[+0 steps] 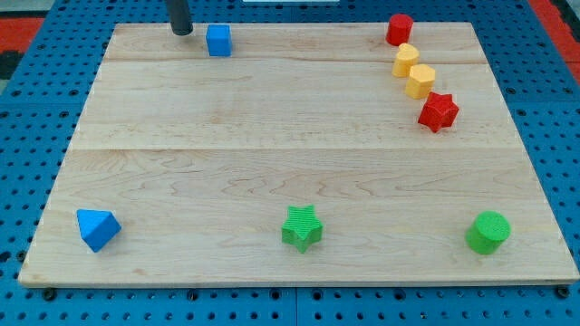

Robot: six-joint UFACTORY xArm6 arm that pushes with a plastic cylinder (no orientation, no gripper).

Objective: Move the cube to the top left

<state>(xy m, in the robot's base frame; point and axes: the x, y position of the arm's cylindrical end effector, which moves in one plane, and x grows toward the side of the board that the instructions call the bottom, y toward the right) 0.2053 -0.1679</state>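
**Blue cube near the board's top-left, my tip just beside it**

No brand, label or writing can be read anywhere here.

I carry no pincer at all, only a dark rod, so there is nothing to release or clench. My tip (182,33) rests on the wooden board (272,172), just to the view's left of the blue cube (218,41), close to it but with a sliver of wood showing between us.

The board is pale, planked wood lying on a blue pegboard table (27,136) with red patches at the view's upper corners.

Taking the blue cube as my landmark: it sits close to the board's top edge, with bare wood stretching from it toward the top-left corner. Far to its right stand a red cylinder (399,29), two yellow blocks (405,60) (420,81) touching each other, and a red star (439,111). Well below it, along the board's bottom edge, lie a blue wedge-like block (97,228) to the lower left, a green star (302,226) and a green cylinder (488,232) to the lower right. The wide middle of the board below the cube is open.
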